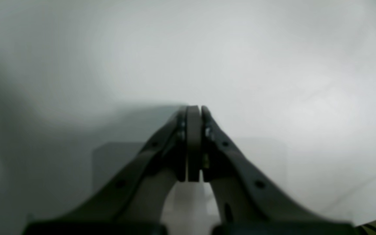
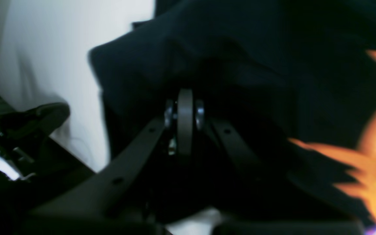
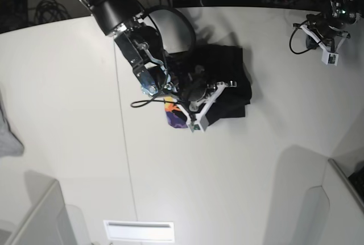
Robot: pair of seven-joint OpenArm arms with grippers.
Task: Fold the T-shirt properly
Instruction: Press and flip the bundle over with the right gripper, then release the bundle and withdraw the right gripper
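On the white table (image 3: 68, 142), the right gripper (image 2: 184, 98) has its jaws clamped on a fold of the black shirt (image 3: 227, 80), bunched near the table's far middle. Far right, the left gripper (image 1: 194, 109) hangs apart, jaws together on nothing.

R arm: seen at upper left of base view, reached diagonally down toward centre, wrist bent low.
R gripper (image 2: 185, 98): jaws pressed together; whether cloth is pinched can't be told, tips ringed by dark blur.
L arm: seen at upper right of base view, held apart near far edge.
L gripper (image 1: 194, 109): jaws shut, pads touching, nothing seen between them.
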